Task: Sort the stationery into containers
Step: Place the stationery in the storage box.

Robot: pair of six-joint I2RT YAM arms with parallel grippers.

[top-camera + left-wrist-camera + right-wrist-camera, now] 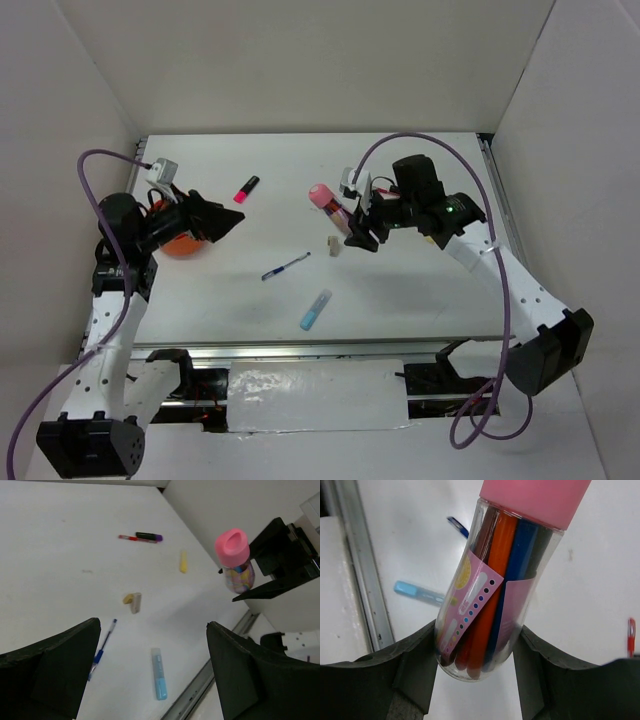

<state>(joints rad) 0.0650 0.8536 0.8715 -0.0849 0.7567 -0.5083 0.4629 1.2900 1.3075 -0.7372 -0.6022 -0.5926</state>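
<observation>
- My right end effector (477, 680) grips the pink-capped marker tube (505, 580).
- My left end effector (150, 670) is wide open, empty.
- The blue pen (286, 266) and beige block (334, 246) lie loose; sorting barely begun.

Tabletop (420, 300): white, flat, matte. Lying directly on it:

- Small round translucent orange plastic cup (176, 246), far left; largely hidden from above, apparently upright.
- Stubby pink highlighter with black cap (246, 189), on its side, left of centre toward the back.
- Thin blue pen (286, 266), centre, lying at a slant.
- Stubby light blue highlighter (316, 310), near the front edge, just right of the blue pen.
- Tiny beige block (334, 246), beside the blue pen's far tip, apart from it.
- Stubby yellow highlighter (183, 561), alone, beyond the block.
- Thin red pen (129, 538) and purple-black marker (149, 536), alongside each other, touching or nearly so.
</observation>
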